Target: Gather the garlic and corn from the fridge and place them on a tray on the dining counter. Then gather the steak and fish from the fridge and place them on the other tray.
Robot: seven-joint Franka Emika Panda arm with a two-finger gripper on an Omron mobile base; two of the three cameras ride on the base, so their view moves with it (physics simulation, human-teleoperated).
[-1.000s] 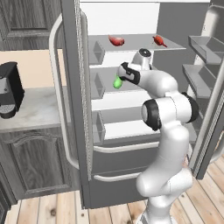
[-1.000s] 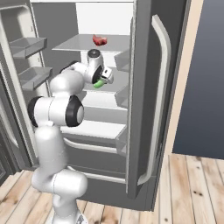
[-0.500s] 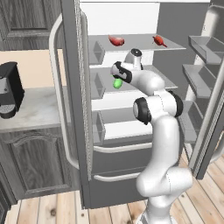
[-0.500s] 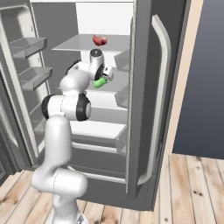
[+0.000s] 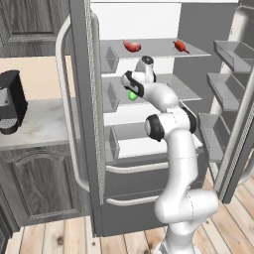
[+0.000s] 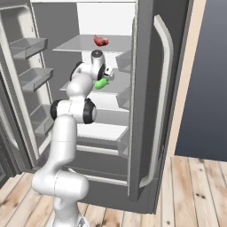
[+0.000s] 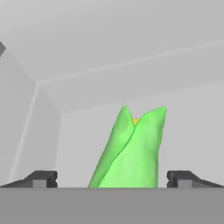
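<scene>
The fridge (image 5: 79, 124) (image 6: 146, 111) stands with both doors open. On its middle shelf lies the corn (image 5: 132, 95) (image 6: 101, 83) (image 7: 131, 153), a light-green oblong. My gripper (image 5: 130, 89) (image 6: 106, 79) (image 7: 112, 179) reaches onto that shelf and is open, one fingertip on each side of the corn with a gap to it. The steak (image 5: 131, 46) (image 6: 101, 41) rests on the top shelf. A second small red piece (image 5: 181, 46) lies to its right; I cannot tell whether it is the fish. The garlic, trays and dining counter are out of view.
Door bins (image 5: 233, 49) (image 6: 29, 46) stick out from the open doors beside the arm. A black coffee machine (image 5: 10, 101) stands on the wall counter (image 5: 39, 129) left of the fridge. Two drawers sit below the shelves, above a wooden floor.
The arm has stretched further into the fridge, bringing the open gripper down around the corn. The corn and the red pieces have not moved.
</scene>
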